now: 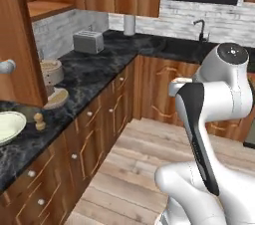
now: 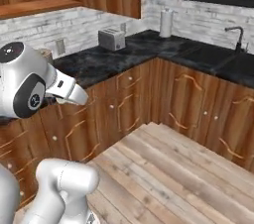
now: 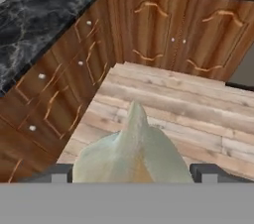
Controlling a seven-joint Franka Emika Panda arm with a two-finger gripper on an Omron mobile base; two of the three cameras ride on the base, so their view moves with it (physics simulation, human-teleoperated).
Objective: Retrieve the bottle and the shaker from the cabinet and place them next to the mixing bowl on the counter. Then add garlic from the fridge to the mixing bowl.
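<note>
Garlic (image 3: 133, 151) sits between the jaws in the hand view, a pale pointed bulb gripped by widely spread fingertips (image 3: 206, 171) above the wooden floor (image 3: 198, 114), so the last step, carrying it to the bowl, looks under way. Left base view: the mixing bowl (image 1: 9, 127) rests on the dark worktop (image 1: 94, 69) at far left, a small shaker (image 1: 40, 121) just beside it; the bottle I cannot pick out. Right base view: the toaster (image 2: 111, 38) stands further along. Next, the arm needs swinging left over the bowl before release.

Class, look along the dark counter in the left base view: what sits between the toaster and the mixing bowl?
Between the toaster and the mixing bowl, the left base view shows a round wooden container, a shallow tan dish and a small wooden shaker nearest the bowl.
</note>
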